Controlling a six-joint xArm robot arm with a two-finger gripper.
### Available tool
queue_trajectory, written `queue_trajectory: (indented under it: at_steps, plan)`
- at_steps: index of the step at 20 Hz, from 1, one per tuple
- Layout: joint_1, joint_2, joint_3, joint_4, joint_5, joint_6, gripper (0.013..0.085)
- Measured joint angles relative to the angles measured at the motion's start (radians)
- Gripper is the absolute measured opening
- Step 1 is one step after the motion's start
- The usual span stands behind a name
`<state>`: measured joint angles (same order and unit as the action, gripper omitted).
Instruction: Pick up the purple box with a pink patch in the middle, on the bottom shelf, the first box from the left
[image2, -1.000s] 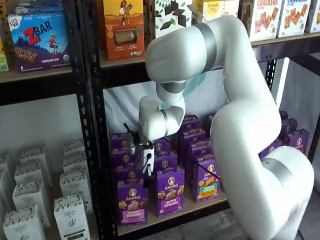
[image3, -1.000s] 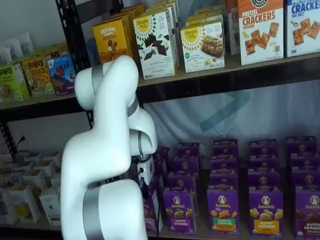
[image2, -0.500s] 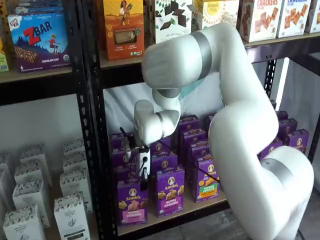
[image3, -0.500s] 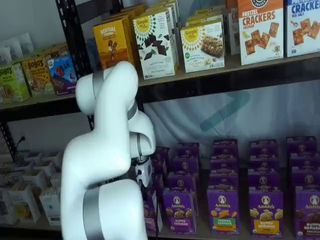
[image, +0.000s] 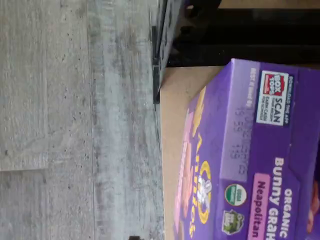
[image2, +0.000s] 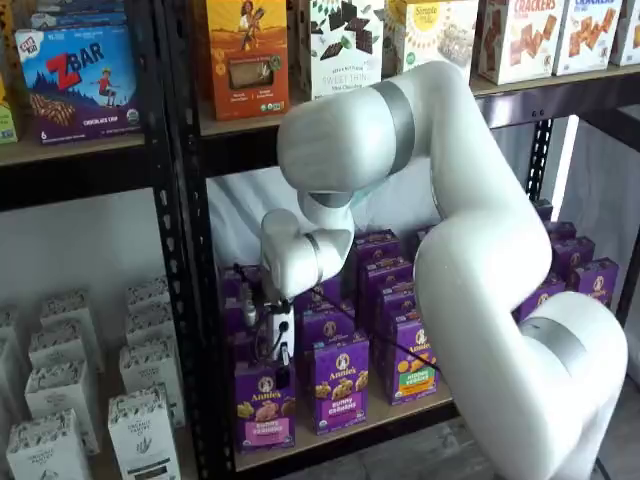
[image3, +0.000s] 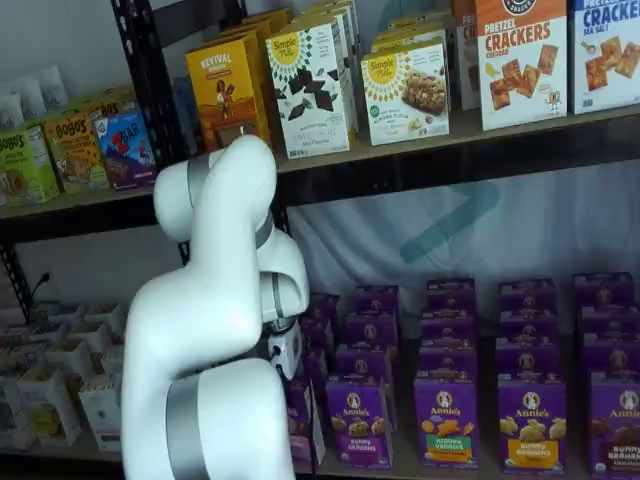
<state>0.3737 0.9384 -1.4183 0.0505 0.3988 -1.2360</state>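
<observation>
**Item: purple box, approach in progress**

Arm (image2: 470, 250) is leaning over bottom shelf (image2: 400, 412). Purple box (image2: 264, 403) is standing at the shelf's left front, gripper (image2: 281, 370) hanging directly above, jaws apart. Risk: fingers may be catching neighbouring carton (image2: 338, 382), toppling both.

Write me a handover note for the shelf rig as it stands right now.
Gripper: above the target, nothing held; whether its fingers are open cannot be read from either shelf view.
Purple box: the Annie's carton with the pink band, upright at the front of the bottom shelf, beside the black upright. The wrist view shows its top, reading Organic Bunny Grahams Neapolitan.
Done: arm brought in over the box.
Left: lower onto it, close, lift it out without knocking the neighbouring purple-band carton.
</observation>
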Motion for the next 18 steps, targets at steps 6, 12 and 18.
queue_trajectory:
  at_steps: [6, 12, 18]
  plan:
    - [0.000, 0.039, -0.031, -0.038, -0.012, 0.034, 0.0850]
    - [-0.002, 0.073, -0.068, -0.041, 0.001, 0.035, 0.0850]
    - [0.005, 0.102, -0.109, -0.031, 0.037, 0.033, 0.0850]
